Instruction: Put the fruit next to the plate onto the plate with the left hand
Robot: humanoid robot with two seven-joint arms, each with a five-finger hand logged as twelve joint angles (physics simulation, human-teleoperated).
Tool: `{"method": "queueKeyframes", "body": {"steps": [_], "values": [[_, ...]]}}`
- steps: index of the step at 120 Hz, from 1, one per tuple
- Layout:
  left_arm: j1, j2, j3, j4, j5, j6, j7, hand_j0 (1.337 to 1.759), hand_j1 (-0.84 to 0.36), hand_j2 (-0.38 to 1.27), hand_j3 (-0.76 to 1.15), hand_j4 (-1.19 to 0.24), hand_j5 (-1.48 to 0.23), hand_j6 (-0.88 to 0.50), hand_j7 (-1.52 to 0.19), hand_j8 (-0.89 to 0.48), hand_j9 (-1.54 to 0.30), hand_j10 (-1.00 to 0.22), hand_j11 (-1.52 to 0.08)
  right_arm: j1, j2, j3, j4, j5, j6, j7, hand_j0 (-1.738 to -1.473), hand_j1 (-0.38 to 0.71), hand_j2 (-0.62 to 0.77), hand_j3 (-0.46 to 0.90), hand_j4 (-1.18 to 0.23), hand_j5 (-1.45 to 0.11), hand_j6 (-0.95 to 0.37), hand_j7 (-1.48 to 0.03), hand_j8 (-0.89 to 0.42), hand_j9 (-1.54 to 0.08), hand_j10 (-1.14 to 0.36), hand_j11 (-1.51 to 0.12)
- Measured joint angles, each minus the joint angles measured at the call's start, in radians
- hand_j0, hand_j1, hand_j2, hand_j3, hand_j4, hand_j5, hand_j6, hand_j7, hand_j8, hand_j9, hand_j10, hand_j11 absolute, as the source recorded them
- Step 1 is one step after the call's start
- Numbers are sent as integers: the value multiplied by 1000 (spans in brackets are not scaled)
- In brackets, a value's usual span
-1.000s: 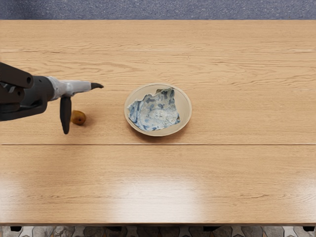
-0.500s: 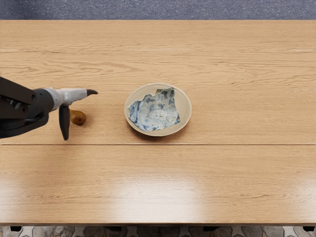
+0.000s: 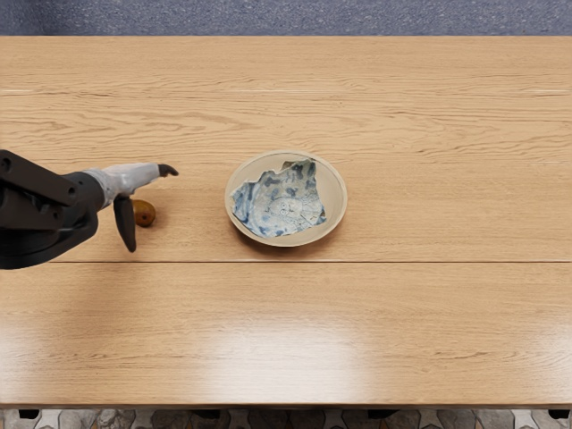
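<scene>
left hand [image 3: 127, 185] lower, beside fruit [image 3: 144, 213]

Left edge of the fruit [image 3: 146, 213] behind the left hand [image 3: 123, 184].

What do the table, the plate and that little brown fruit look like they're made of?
Table: wood or wood veneer, with visible grain, plank seams and a soft sheen near the front. Plate: probably glazed ceramic, cream rim around a blue-and-white painted centre. Fruit: brown, dull skin, maybe a kiwi; too small to be sure.
</scene>
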Motion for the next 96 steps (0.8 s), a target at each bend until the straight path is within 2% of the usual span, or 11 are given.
{"method": "queueKeyframes", "body": {"steps": [14, 22, 35, 96], "values": [[12, 0, 1, 1, -3, 4, 0, 1658, 141, 35, 0, -174, -226, -174, -226, -174, -226, -174, -226, 0, 0, 0, 0, 0, 0, 0, -1658, -339, -2, 0, -8, -10, -8, -10, -8, -10, -8, -10], [44, -1, 1, 15, -4, 15, 0, 1658, 121, 38, 0, -191, -248, -191, -248, -191, -248, -191, -248, 0, 0, 0, 0, 0, 0, 0, -1658, -339, -2, 0, -8, -10, -8, -10, -8, -10, -8, -10], [47, 1, 0, 32, -5, 24, 0, 1658, 99, 42, 0, -209, -271, -209, -271, -209, -271, -209, -271, 0, 0, 0, 0, 0, 0, 0, -1658, -339, -2, 0, -8, -10, -8, -10, -8, -10, -8, -10], [75, 2, -5, 88, -8, 45, 0, 1658, 70, 47, 0, -233, -302, -233, -302, -233, -302, -233, -302, 0, 0, 0, 0, 0, 0, 0, -1658, -339, -2, 0, -8, -10, -8, -10, -8, -10, -8, -10]]}}
